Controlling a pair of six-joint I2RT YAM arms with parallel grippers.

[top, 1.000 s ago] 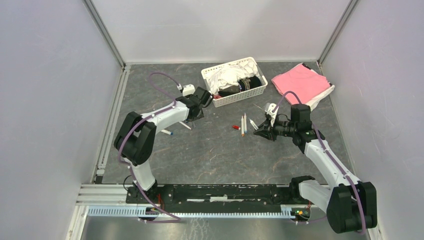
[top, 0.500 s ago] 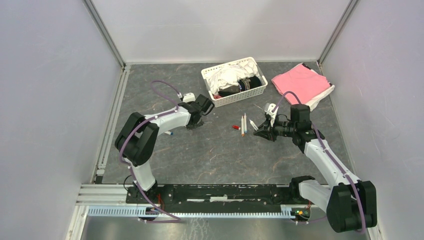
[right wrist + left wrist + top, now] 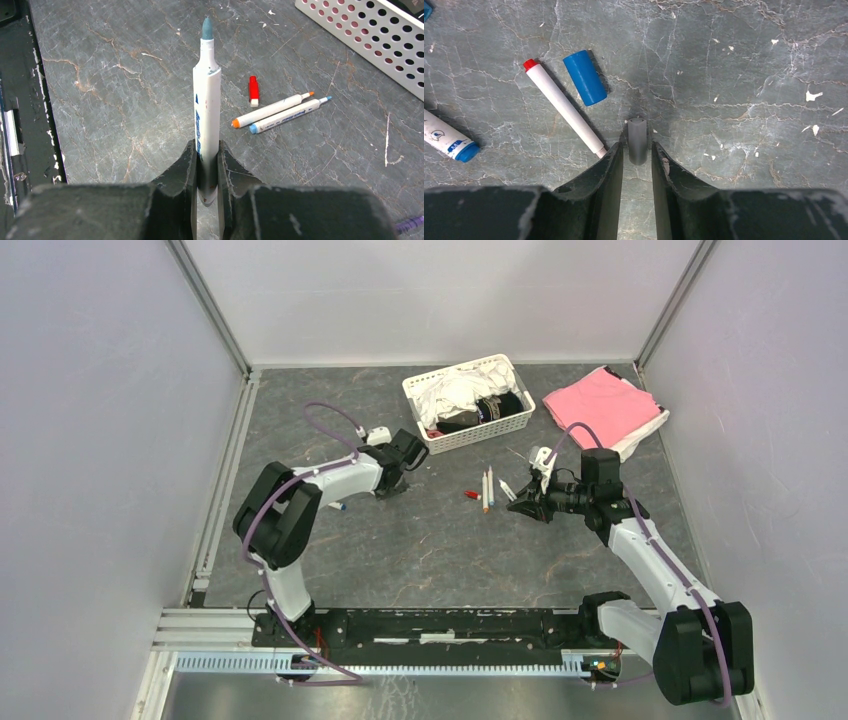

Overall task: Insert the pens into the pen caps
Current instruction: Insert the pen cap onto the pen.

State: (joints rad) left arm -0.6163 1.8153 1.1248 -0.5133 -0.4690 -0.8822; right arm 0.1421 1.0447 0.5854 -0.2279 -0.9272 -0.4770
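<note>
Left pincer (image 3: 637, 146) narrowly open astride the grey cap (image 3: 637, 129) lying on the tabletop (image 3: 734, 75), its long axis in line with the jaws (not yet pinched); right pincer (image 3: 206, 146) clamps an uncapped pen (image 3: 207, 90) well apart.

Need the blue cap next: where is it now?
In the left wrist view, upper left, the blue cap lies just right of the red-ended pen, ahead and left of the left gripper.
</note>
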